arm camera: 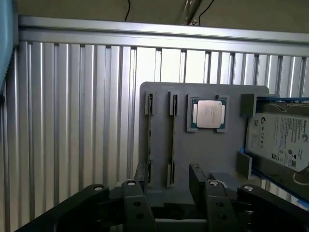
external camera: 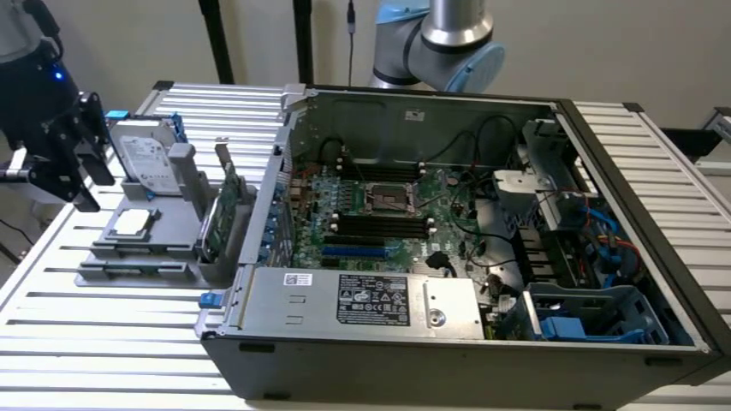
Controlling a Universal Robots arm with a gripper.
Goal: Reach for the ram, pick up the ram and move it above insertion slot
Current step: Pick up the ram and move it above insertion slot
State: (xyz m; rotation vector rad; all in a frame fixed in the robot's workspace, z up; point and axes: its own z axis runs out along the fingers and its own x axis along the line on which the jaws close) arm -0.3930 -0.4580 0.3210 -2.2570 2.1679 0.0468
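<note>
Two gripper [arm camera: 169,193] fingers [arm camera: 134,208] wide apart, holding nothing, wrist view has ram [arm camera: 172,130] edge-on under the gap, exterior view adds open case [external camera: 457,368].

Arm [external camera: 454,21]: a silver-grey tubular section is seen in the exterior view, joined to a rounded joint housing [external camera: 478,64] capped in light blue. The wrist end is finished in matte black. A small blue indicator light [external camera: 54,75] is lit on its side, and a pale grey housing [external camera: 17,30] is mounted above it. A bright metal stub [external camera: 12,175] is fitted low on the black body.

Gripper [arm camera: 169,174]: built all in black from flat linkage bars [arm camera: 77,203] hinged on pins. Four round silver pin heads [arm camera: 130,183] are set in a row across the linkage, as seen in the wrist view. The jaws are formed as two narrow black blocks with squared tips.
</note>
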